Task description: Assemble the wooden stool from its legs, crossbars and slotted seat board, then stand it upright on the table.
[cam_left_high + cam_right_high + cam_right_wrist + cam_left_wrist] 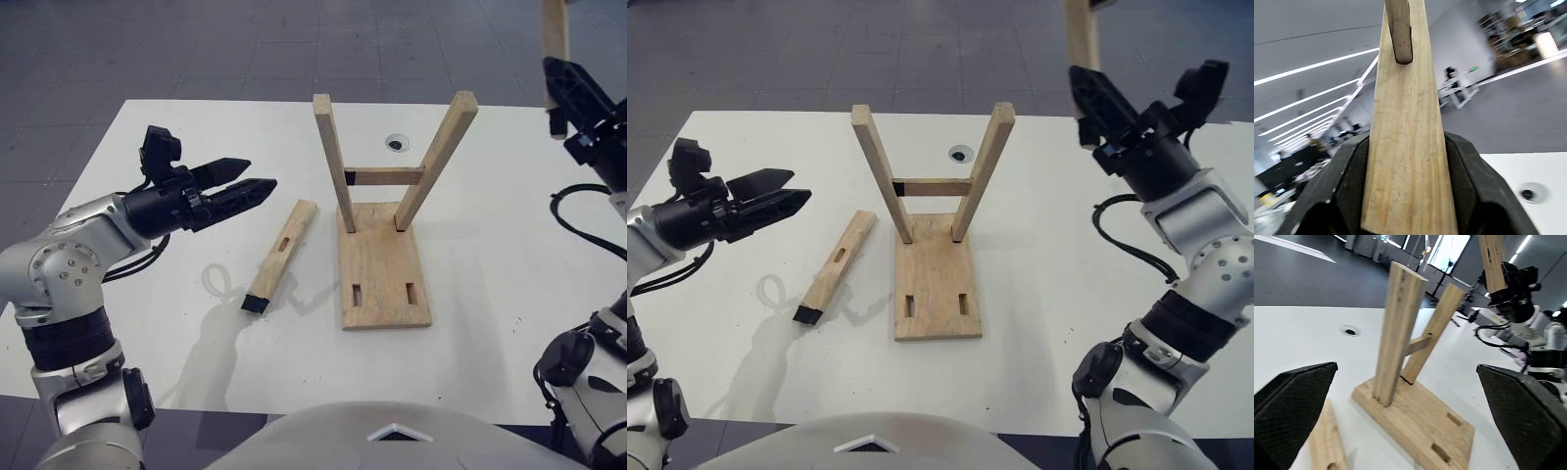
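The slotted seat board (382,269) lies flat on the white table (490,245), with two legs (333,162) standing in its far slots, joined by a short crossbar (387,176). Its two near slots (358,294) are empty. A loose leg (281,253) with a black end lies left of the board. My left gripper (240,186) hovers open above the table, left of that loose leg. Raised at the far right, my right gripper (1087,98) is shut on another wooden leg (1408,147) held upright, with a crossbar (1399,29) stuck in it.
A small round grommet hole (397,143) sits in the table behind the standing legs. Bare table surface spreads right of the board and toward the front edge (323,406).
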`<state>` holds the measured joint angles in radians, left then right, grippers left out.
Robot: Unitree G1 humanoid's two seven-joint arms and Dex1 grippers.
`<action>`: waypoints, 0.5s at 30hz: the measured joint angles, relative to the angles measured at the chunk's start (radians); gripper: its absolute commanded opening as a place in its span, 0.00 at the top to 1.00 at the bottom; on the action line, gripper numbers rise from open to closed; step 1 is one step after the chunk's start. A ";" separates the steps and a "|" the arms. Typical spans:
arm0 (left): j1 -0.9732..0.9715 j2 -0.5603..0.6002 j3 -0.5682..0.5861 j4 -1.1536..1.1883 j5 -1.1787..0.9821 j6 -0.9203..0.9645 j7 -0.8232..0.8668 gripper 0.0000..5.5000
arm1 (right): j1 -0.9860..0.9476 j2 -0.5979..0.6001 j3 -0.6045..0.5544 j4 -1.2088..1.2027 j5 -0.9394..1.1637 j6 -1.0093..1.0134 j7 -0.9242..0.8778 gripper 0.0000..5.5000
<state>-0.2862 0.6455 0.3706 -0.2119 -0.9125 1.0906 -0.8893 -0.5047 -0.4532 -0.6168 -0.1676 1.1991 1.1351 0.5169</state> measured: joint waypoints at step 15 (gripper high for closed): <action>-0.163 -0.167 -0.113 -0.012 -0.301 0.082 0.105 0.04 | 0.093 -0.019 0.448 -0.125 0.072 0.044 0.278 0.63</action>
<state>-0.4493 0.4782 0.2580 -0.2244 -1.2134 1.1730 -0.7840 -0.4114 -0.4724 -0.1685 -0.2925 1.2710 1.1796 0.7949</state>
